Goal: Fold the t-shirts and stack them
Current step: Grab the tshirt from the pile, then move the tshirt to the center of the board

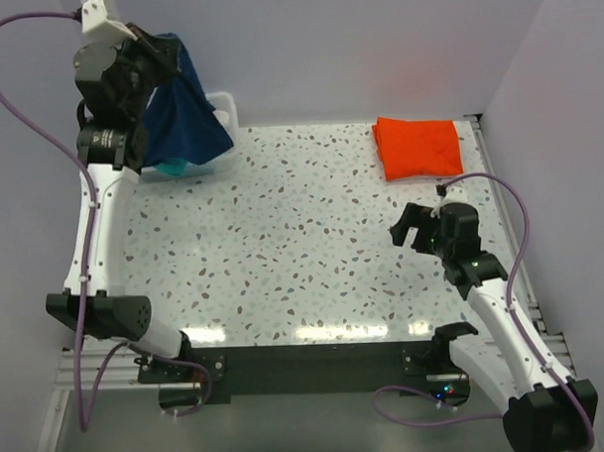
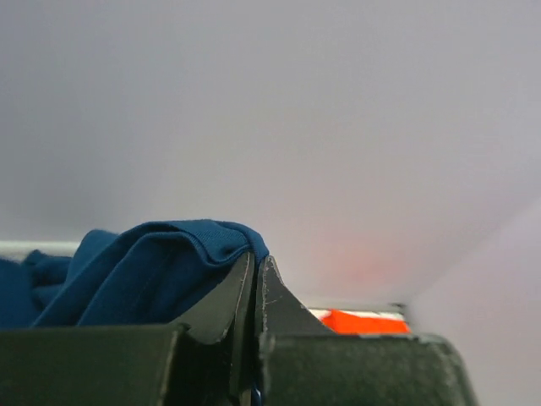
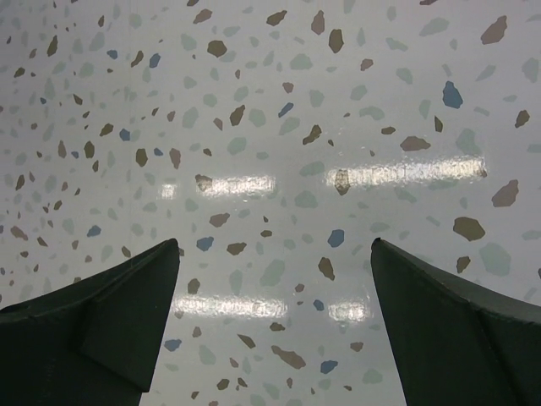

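Bare speckled table (image 1: 283, 237) is left open to the left of the folded orange t-shirt (image 1: 416, 148) and nearer than it. Far to that shirt's left, passage is blocked by the navy t-shirt (image 1: 184, 121), which is pinched in the left gripper (image 2: 256, 271) and hung over the white basket (image 1: 224, 110). Behind and to the right of the orange shirt, room is closed off by walls (image 1: 375, 45).

Overhead above table (image 1: 283, 237) — wrists close-up.

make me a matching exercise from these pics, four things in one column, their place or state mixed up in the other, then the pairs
Column one
1 navy t-shirt
2 orange t-shirt
3 left pincer
4 right pincer

Column two
a open above the bare table
b folded flat, far right of the table
c shut on the navy t-shirt
d hanging in the air, far left

Pairs: 1-d, 2-b, 3-c, 4-a
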